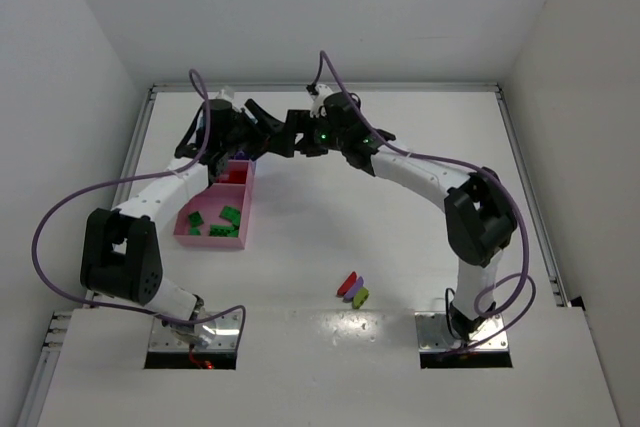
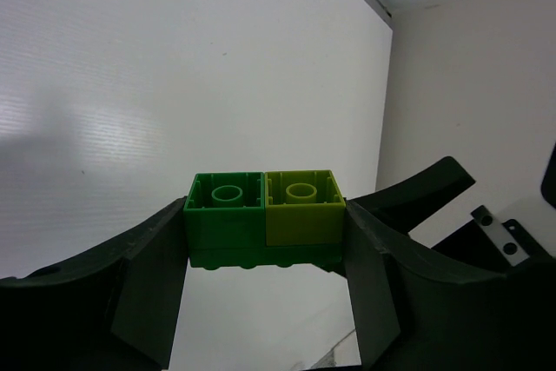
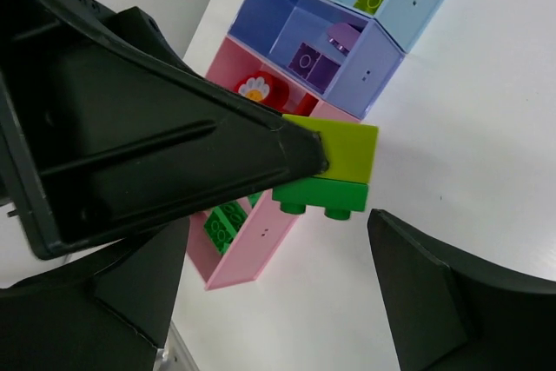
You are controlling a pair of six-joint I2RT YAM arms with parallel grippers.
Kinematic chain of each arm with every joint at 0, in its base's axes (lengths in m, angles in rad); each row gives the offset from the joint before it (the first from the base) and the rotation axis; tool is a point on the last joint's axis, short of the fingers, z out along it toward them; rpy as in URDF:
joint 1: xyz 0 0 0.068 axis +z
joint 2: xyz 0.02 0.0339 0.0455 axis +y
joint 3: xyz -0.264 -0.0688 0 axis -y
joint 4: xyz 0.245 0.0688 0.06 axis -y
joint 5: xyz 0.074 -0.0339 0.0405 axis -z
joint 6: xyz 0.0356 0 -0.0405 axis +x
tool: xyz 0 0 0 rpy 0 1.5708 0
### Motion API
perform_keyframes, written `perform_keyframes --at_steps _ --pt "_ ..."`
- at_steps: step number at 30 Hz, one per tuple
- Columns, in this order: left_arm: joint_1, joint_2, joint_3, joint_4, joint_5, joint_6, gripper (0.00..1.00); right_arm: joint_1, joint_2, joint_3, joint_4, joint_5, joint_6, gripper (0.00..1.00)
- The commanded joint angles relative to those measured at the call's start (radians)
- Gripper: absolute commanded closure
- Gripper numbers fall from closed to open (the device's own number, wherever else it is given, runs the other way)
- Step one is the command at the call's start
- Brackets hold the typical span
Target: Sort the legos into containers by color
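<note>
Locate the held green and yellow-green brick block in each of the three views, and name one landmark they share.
Left wrist: the block sits at centre, clamped by the left gripper.
Right wrist: centre, at the tip of a left gripper finger, right of the pink tray.
Top external: too small to make out; look at the left gripper tip, beyond the pink tray.
Shared landmark: the left gripper.

A green and yellow-green lego block [image 2: 265,223] hangs clamped near the pink tray [image 1: 213,243] of green bricks [image 1: 231,214].

top: surface [image 1: 330,237] viewed from high behind, far | wrists: set close, left faced level, right faced nearly level | shared: green block [image 2: 226,223] seen by both wrists
</note>
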Motion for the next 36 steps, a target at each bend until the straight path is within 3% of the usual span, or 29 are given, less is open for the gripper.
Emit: perform_keyframes --at_steps 1,9,36 --pt "-0.004 -0.001 0.031 0.074 0.046 -0.057 1.00 0.022 0.020 0.059 0.017 0.046 -0.014 0.17" --pt "-0.004 -0.021 0.004 0.085 0.065 -0.075 1.00 0.022 0.050 0.111 -0.003 0.120 -0.043 0.32" --pt "-0.004 -0.058 -0.097 0.186 0.132 -0.155 1.00 -0.025 0.060 0.201 -0.006 0.160 -0.086 0.38"
